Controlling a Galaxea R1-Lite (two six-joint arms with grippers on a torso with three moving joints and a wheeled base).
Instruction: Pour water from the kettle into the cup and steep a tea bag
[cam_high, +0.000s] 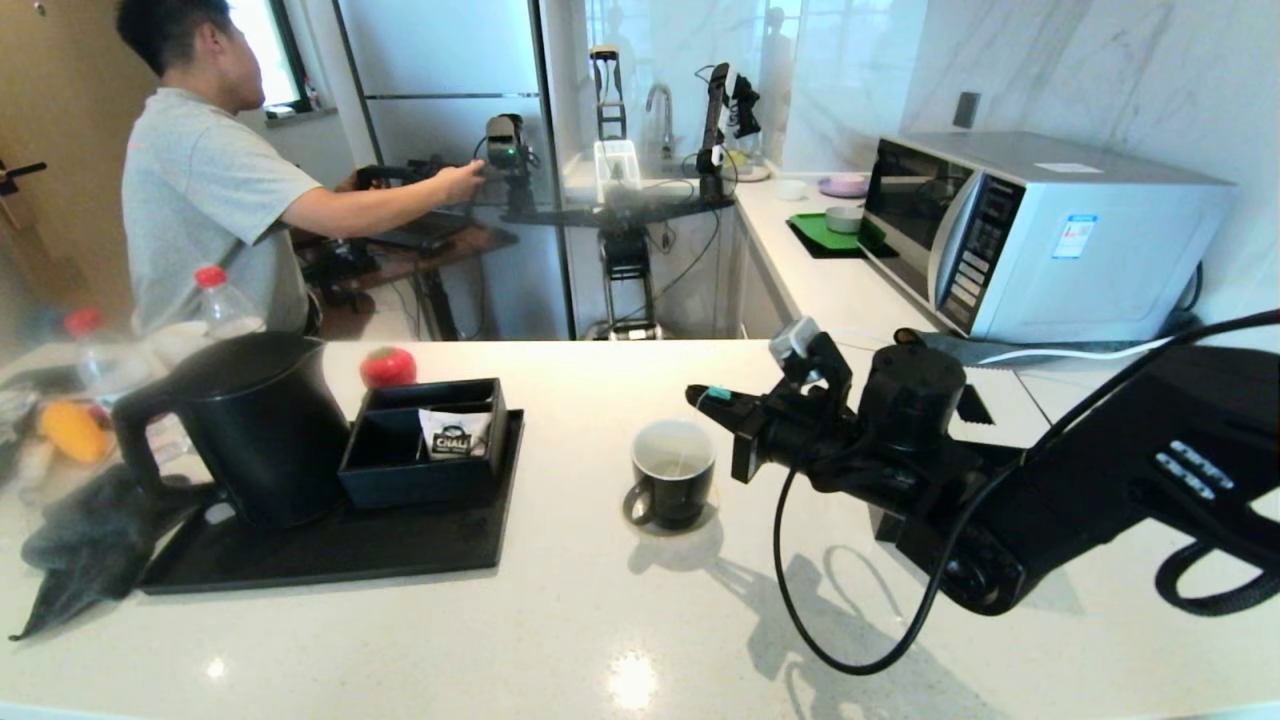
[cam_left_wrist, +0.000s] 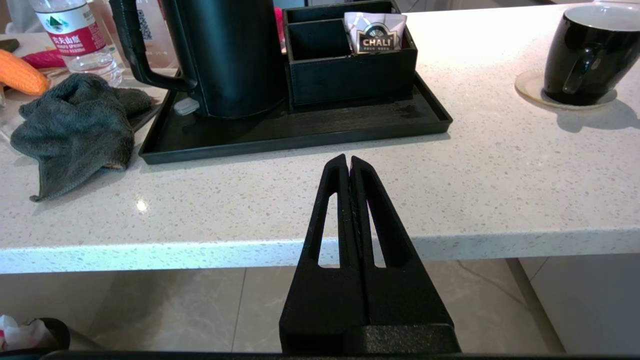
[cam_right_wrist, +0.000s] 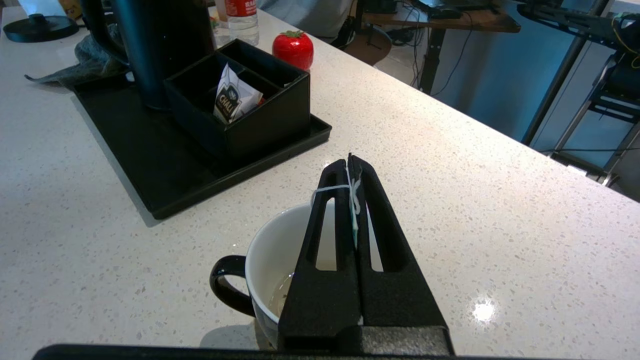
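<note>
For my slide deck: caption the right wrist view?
Right gripper pinches the tea bag's string above the cup.

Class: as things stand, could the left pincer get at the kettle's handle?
Probably yes. The left pincer sits shut before the counter edge, and the kettle turns its handle outward beside the grey cloth, nothing between.

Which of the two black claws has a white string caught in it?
The right gripper, over the cup: string is wound round its shut fingers. The left gripper holds nothing.
</note>
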